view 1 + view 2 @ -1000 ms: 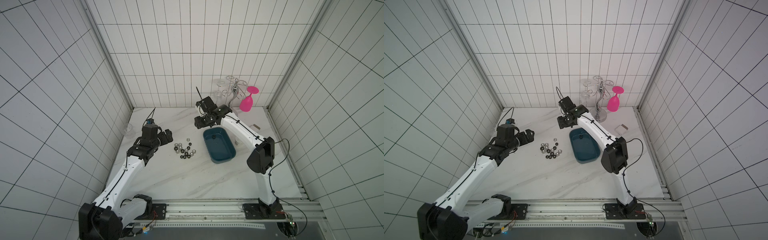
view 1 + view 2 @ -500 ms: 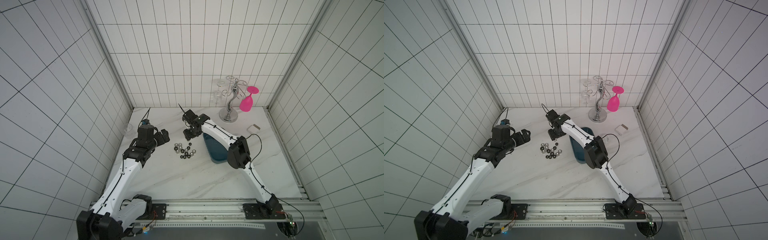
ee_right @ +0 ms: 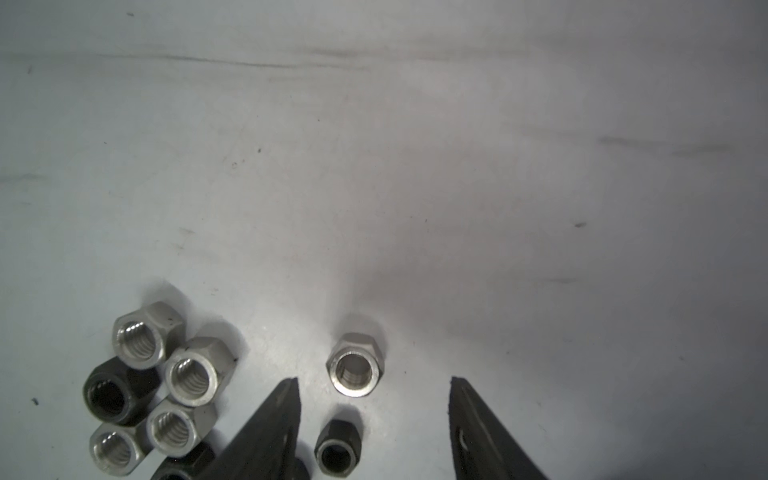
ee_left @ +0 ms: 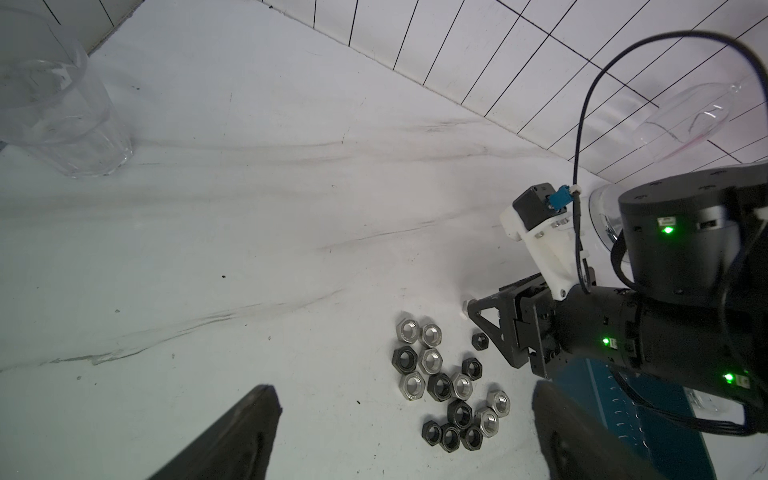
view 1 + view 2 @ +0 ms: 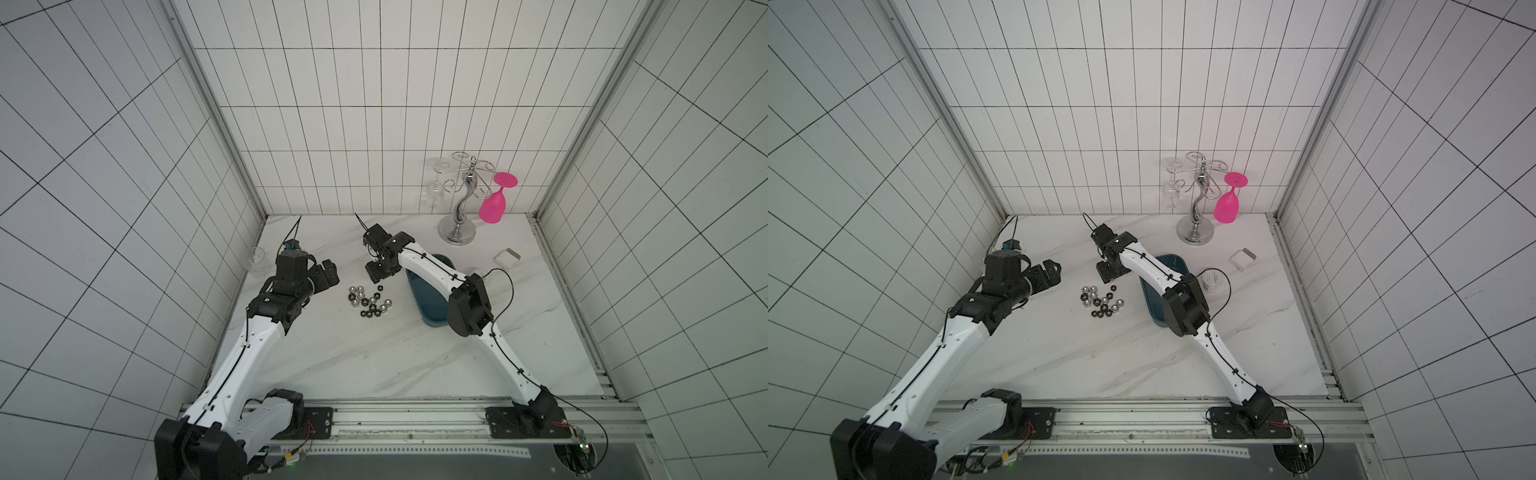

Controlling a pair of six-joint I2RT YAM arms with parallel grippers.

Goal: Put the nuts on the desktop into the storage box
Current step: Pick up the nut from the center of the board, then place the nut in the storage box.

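My right tool (image 3: 374,379) hangs tip-down at the 12 o'clock edge of the heap of nuts (image 5: 370,301). Its two fingers are apart and clamped on nothing. Two nuts lie loose between them on the worktop (image 5: 374,365): one silver nut (image 3: 355,365) and one black nut (image 3: 336,453).

My left tool (image 4: 403,390) sits at 10 o'clock of the heap, its two fingers spread wide and empty.

In the left wrist view I count eight black nuts and seven silver ones in plain sight. An eighth silver one is half hidden behind my right tool's tip, which makes sixteen, all on the worktop.

The one storage box (image 5: 422,301) stands at 3 o'clock of the heap, with my right arm (image 5: 432,270) crossing over it. I cannot tell what lies inside.

One clear tumbler (image 5: 255,262) stands at 9 o'clock by the wall. One chrome glass rack (image 5: 457,232) stands at 1 o'clock with two glasses hanging upside down, one clear glass (image 5: 434,193) and one pink glass (image 5: 492,208). Beyond the box at 3 o'clock are one small jar (image 5: 1212,282) and one white block (image 5: 507,257).
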